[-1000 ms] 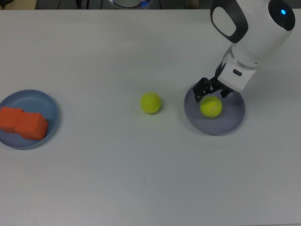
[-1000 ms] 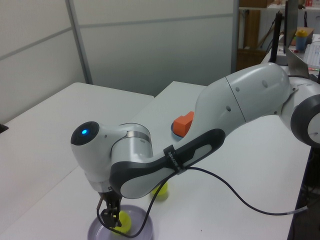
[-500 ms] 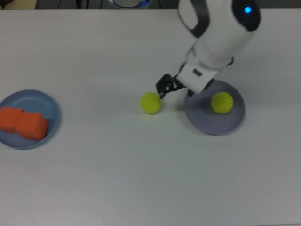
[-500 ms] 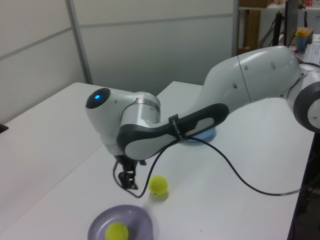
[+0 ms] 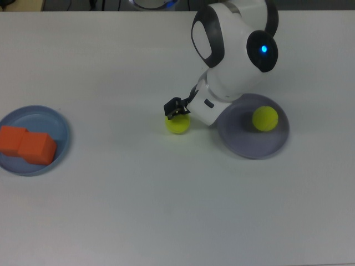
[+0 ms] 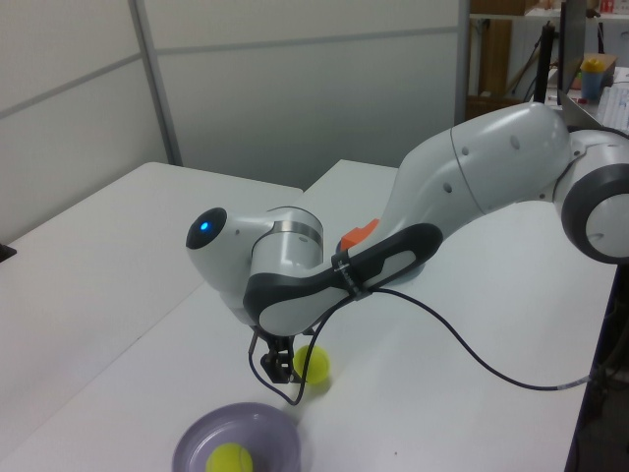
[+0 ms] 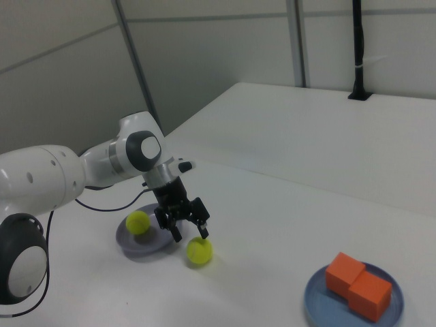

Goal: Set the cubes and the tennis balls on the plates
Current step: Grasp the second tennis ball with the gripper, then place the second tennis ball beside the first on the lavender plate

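While the loose tennis ball (image 5: 177, 124) rests on the bare white table (image 5: 166, 210), the gripper (image 5: 176, 108) hangs directly over it, its dark fingers (image 7: 202, 230) spread apart to either side of the ball's top and closed on nothing; in the right view the fingertips sit just above the ball, and whether they touch its fuzz cannot be told. Beyond the fingers toward the top view's right, the second tennis ball (image 5: 265, 118) lies inside the lavender plate (image 5: 244, 145), near its far rim, apart from the gripper and in full view, with only the plate's edge partly overlapped by the white arm (image 5: 233, 50). Well away from the fingers toward the top view's left, the blue plate (image 5: 58, 119) carries both orange cubes (image 5: 28, 145), which lie side by side and touching. That makes two tennis balls, one on the table and one on a plate; two cubes, both on a plate; and two plates. A second earlier the gripper stood over the lavender plate with the ball there right beneath its fingers; half a second ago it was between the plate and the loose ball, and it has now come over that ball, which has kept its spot. The cubes and both plates have not shifted.
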